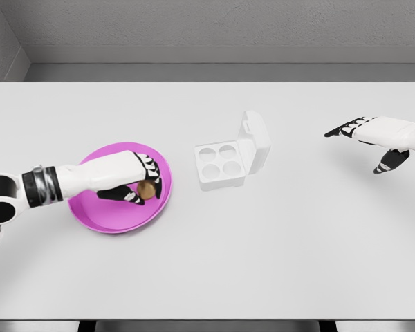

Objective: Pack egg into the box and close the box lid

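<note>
The egg sits pinched in the left hand, fingers curled round it over the pink plate. The box is off to that hand's right, lid up. Looks like a fingertip grip, so it could slip mid-carry. The right hand hovers open, far off.

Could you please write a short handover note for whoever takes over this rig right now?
Left hand: over the pink plate, fingers curled around the brown egg; whether it is lifted is unclear.
Right hand: open, hovering at the table's right side, holding nothing.
Egg box: centre of the table, lid open, all four cups empty.
Done: egg grasped.
Left: place the egg in a cup, close the lid.
</note>
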Robot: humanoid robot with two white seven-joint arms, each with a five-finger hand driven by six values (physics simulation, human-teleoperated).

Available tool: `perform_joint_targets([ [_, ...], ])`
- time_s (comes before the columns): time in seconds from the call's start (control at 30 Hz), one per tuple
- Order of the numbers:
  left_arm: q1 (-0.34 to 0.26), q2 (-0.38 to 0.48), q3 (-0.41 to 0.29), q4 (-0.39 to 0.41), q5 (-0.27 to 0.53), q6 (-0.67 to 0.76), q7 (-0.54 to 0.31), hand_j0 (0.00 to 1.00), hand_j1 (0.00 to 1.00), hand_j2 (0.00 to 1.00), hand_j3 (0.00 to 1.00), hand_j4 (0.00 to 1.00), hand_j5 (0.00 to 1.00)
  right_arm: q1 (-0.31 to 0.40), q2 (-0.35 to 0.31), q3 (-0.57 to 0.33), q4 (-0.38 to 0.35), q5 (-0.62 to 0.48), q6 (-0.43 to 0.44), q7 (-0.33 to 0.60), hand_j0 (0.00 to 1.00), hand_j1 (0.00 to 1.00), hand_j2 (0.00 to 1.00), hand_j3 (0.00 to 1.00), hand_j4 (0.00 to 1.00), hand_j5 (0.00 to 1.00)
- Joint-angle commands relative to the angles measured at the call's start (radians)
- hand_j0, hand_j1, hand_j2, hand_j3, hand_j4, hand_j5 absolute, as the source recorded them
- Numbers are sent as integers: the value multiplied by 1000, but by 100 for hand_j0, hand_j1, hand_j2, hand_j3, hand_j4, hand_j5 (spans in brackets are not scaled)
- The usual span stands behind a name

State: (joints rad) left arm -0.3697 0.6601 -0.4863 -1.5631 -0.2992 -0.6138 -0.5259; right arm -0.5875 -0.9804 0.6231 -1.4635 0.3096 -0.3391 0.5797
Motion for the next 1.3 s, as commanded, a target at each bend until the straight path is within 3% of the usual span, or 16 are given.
perform_joint_targets([
  [0.0, 0, -13, -5, 0, 8, 3, 1, 38, 38, 38, 38, 38, 38, 0, -8, 0, -1, -3, 2, 0, 100, 100, 100, 100, 100, 100],
  [1.27, -86, -85, -5, 9, -8, 3, -28, 37, 37, 37, 37, 37, 37, 0, -11, -2, 0, -1, 2, -1, 100, 100, 100, 100, 100, 100],
])
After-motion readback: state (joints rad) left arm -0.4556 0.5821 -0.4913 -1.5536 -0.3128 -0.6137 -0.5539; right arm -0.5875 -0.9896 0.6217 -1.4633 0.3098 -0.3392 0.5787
